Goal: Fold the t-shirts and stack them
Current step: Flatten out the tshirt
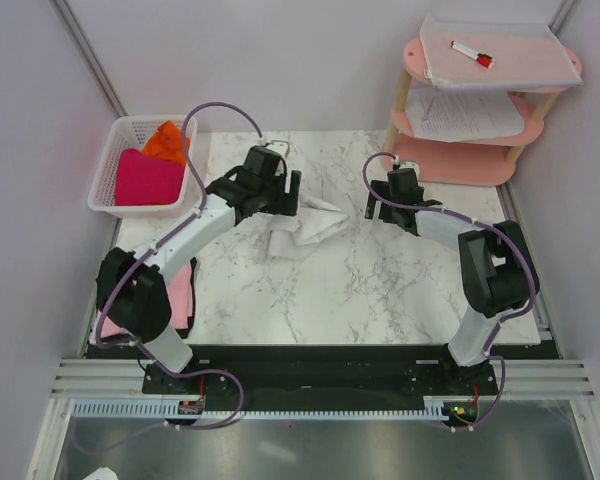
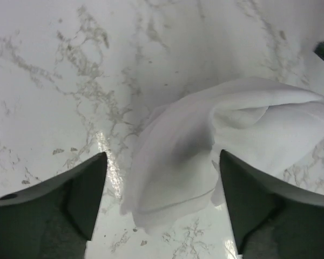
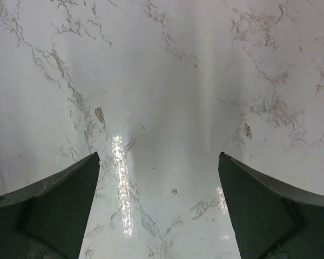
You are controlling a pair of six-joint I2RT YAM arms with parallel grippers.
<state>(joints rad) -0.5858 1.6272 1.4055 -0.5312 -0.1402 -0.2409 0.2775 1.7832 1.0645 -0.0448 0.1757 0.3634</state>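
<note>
Bolted at the near edge, the left arm stretches forward, the left gripper (image 2: 159,156) parted well above a crumpled white t-shirt (image 2: 205,145) lying on the marble table (image 1: 360,290). Just right of the shirt, the right gripper (image 3: 157,156) hangs wide open over marble.

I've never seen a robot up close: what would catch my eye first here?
A crumpled white t-shirt lies near the middle of the marble table, with the left claw open right over it. At the far left, a white basket holds a magenta shirt and an orange shirt; a pink shelf with papers stands at the far right.
</note>
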